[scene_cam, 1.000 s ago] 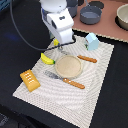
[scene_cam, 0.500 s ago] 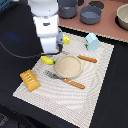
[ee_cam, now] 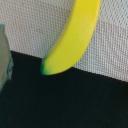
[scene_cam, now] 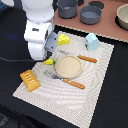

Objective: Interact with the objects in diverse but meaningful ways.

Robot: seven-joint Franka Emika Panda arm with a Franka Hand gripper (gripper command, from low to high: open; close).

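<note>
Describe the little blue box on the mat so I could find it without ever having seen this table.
Start at the pale woven mat on the dark table. Near its far edge, toward the exterior view's right, beyond the round tan plate, stands the pale blue milk carton. It is the only blue thing there and has a peaked top; the neighbouring cheese wedge is yellow.

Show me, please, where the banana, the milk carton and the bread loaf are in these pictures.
banana (ee_cam: 72, 37): wrist view, middle of its curved body.
milk carton (scene_cam: 92, 41): exterior view, its front face.
bread loaf (scene_cam: 30, 80): exterior view, centre of its top.
</note>
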